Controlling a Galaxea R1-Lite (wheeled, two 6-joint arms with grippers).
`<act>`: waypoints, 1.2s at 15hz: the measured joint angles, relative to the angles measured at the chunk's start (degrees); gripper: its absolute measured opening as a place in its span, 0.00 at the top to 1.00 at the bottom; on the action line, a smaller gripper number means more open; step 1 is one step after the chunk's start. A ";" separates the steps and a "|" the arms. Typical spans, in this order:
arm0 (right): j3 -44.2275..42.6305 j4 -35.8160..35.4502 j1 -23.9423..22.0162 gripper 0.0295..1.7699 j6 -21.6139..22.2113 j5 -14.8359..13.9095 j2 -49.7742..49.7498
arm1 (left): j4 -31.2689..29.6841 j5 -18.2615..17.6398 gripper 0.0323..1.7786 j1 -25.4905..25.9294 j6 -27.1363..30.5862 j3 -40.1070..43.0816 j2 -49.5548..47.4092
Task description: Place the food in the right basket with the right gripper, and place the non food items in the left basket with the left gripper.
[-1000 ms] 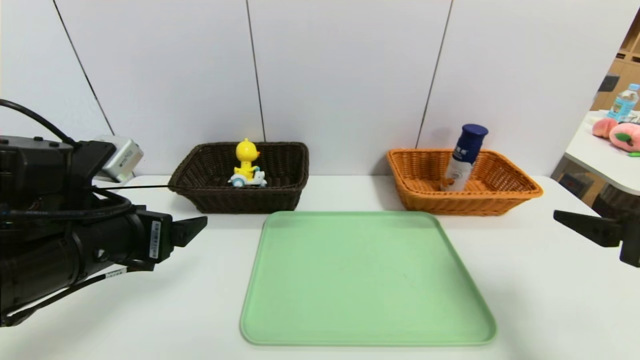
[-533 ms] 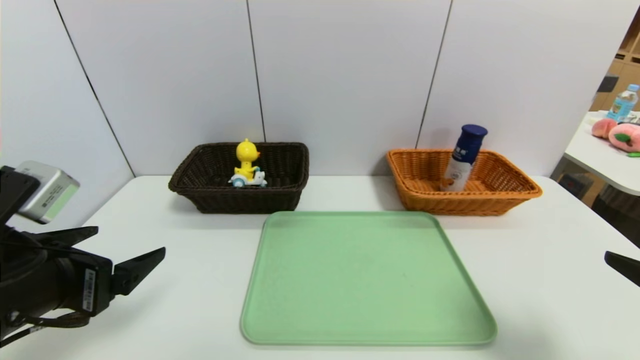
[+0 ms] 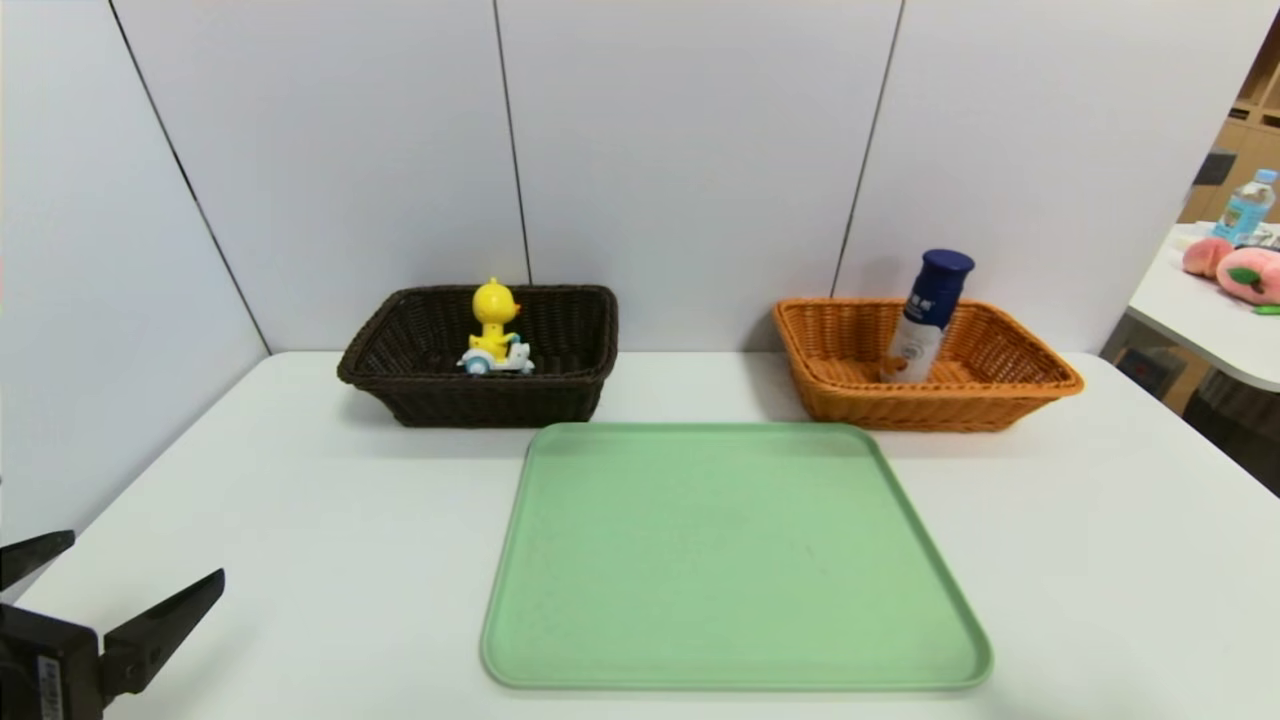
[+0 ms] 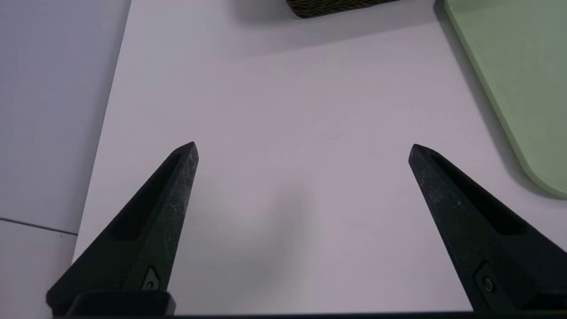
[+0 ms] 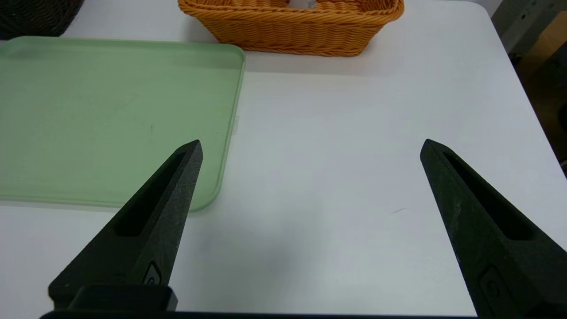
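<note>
A yellow duck toy (image 3: 493, 328) stands in the dark brown left basket (image 3: 478, 400). A white bottle with a blue cap (image 3: 925, 315) leans in the orange right basket (image 3: 930, 408). Between and in front of them lies a green tray (image 3: 730, 560) with nothing on it. My left gripper (image 3: 148, 560) is open and empty at the table's near left corner, over bare table (image 4: 303, 148). My right gripper (image 5: 312, 144) is out of the head view; its wrist view shows it open and empty over bare table, right of the tray (image 5: 110, 119), with the orange basket (image 5: 292, 26) farther off.
White wall panels rise straight behind the baskets and along the table's left side. A second table (image 3: 1200, 320) at the far right carries plush peaches (image 3: 1245, 268) and a water bottle (image 3: 1248, 205). The table's right edge (image 5: 527, 102) is near my right gripper.
My left arm has pulled back from beside the dark basket to the near left corner. The right gripper has dropped out of the head view. Both stay open.
</note>
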 joint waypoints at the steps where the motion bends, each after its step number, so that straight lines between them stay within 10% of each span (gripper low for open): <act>1: -0.11 1.26 -0.11 0.04 0.00 0.00 -1.10 | 0.11 -0.24 0.05 0.90 0.05 0.94 -1.62; 18: 4.88 12.86 -1.22 0.04 -0.26 2.60 -20.21 | 4.01 -5.38 0.05 10.42 4.41 14.77 -25.30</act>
